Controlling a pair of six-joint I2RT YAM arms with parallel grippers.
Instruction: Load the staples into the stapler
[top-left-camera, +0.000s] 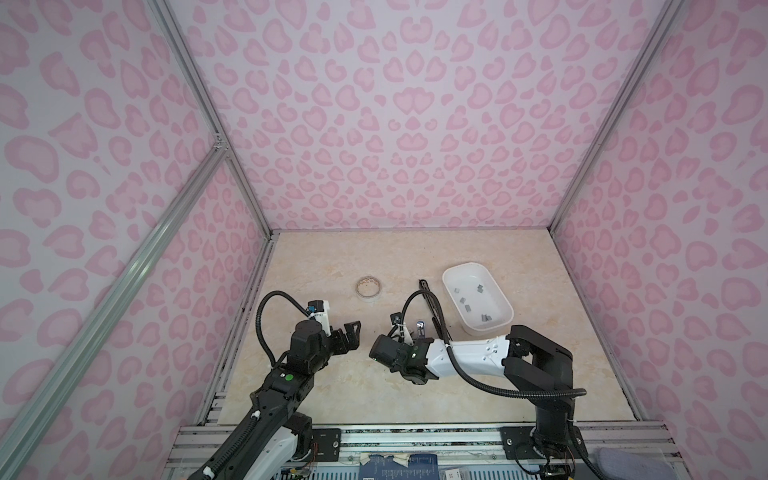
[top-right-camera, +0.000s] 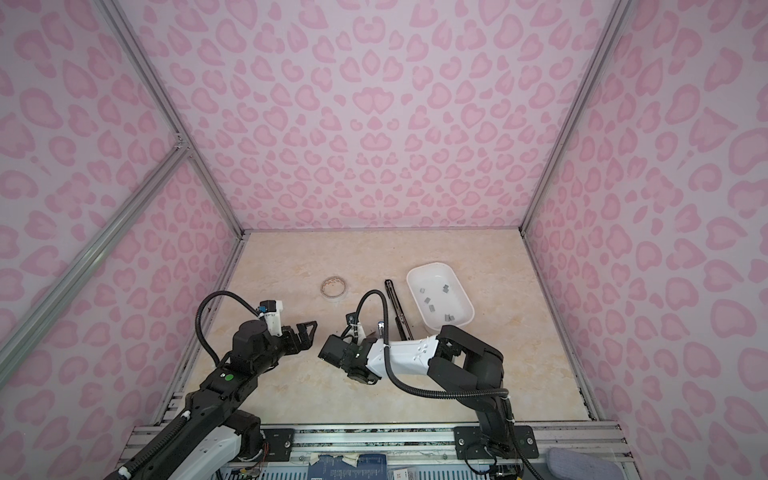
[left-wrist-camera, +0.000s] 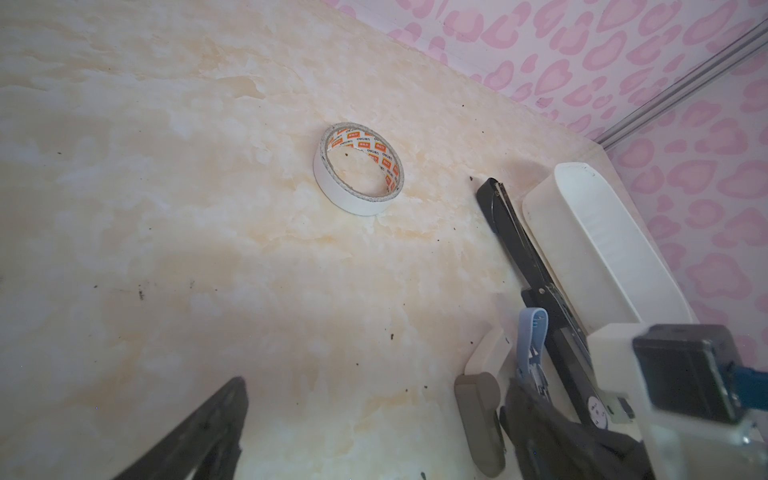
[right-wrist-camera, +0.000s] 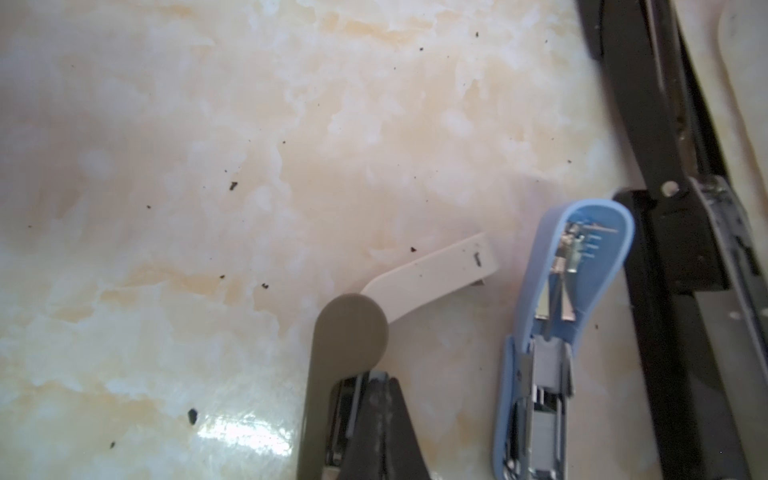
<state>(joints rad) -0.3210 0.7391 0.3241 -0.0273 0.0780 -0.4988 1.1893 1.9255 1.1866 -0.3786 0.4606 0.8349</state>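
Cream marble-patterned tabletop (top-left-camera: 332, 257), pink heart-spotted walls (top-left-camera: 374, 124). Items: white adhesive tape roll (left-wrist-camera: 343, 197), orange brand tags inside its core, lettering too small to read; long black metal stapler (left-wrist-camera: 505, 224), opened flat, its round white sticker illegible; small blue plastic stapler (right-wrist-camera: 582, 266), lid raised; white oblong plastic tray (left-wrist-camera: 582, 241) holding the grey staple strips (top-left-camera: 468, 308). My left gripper (top-left-camera: 351, 337): spread wide, empty. My right gripper (right-wrist-camera: 376, 386): pressed together, tips at the open taupe-and-white stapler (right-wrist-camera: 349, 332); whether anything is pinched, I cannot tell.
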